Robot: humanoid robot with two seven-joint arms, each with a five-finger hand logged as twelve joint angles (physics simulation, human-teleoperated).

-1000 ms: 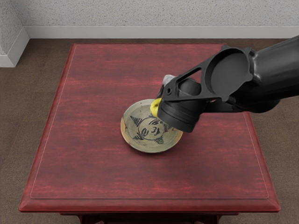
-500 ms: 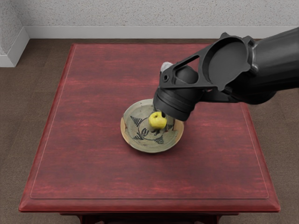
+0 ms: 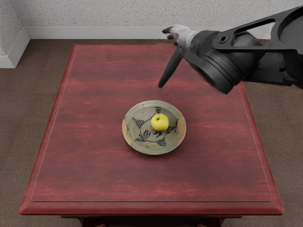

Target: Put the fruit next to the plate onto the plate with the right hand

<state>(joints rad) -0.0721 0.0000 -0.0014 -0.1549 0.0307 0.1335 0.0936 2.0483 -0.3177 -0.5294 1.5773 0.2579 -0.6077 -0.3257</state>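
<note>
Dark brown carpet and a pale wall surround a red wooden table (image 3: 94, 170) in the head view. Near the table's middle sits a greenish patterned plate (image 3: 134, 140), and the yellow fruit (image 3: 160, 122) rests on it, close to its centre. The right hand (image 3: 180, 38) hangs well above and behind the plate, apart from the fruit. Its fingers (image 3: 166, 75) are loosely spread and hold nothing, with one pointing down toward the tabletop.

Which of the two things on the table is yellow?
The small round fruit, resting near the middle of the plate; the plate is pale green with dark painted markings.
</note>
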